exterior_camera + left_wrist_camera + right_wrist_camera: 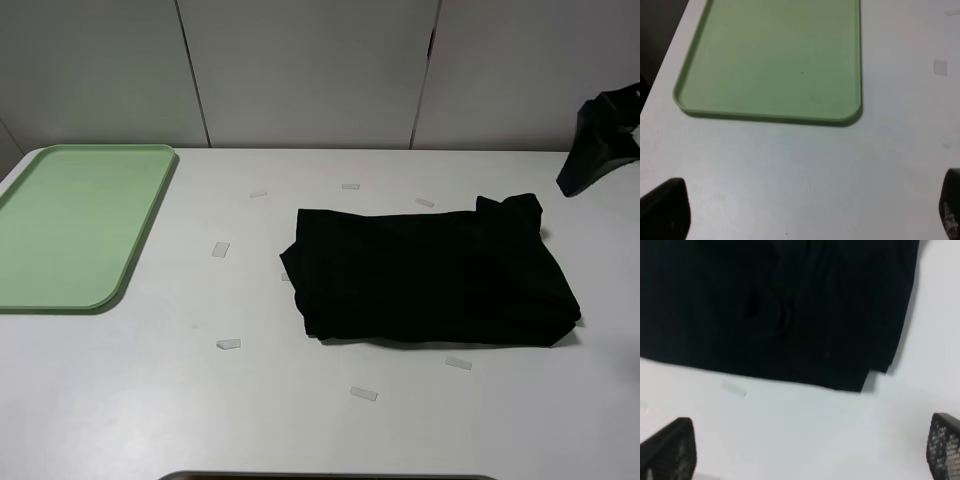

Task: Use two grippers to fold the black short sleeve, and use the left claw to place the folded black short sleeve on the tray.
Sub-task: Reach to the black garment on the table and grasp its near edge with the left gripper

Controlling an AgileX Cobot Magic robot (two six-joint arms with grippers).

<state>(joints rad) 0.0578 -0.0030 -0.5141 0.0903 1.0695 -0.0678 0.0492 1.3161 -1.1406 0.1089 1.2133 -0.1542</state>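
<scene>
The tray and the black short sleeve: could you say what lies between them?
Exterior high view: only bare white table and small clear strips lie between tray and black short sleeve.

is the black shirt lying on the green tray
No, the black short sleeve lies on the white table, well apart from the tray, which holds nothing.

A lab test bench: white table (150, 400), tape markers (229, 344), panelled wall (300, 70).

Folded black short sleeve (430, 275) lying low on the tabletop (200, 400), wide open stretch between it and the tray (70, 230) to its left, only flat tape scraps (221, 249) there, right arm (600, 140) raised just beyond its far right corner.
</scene>
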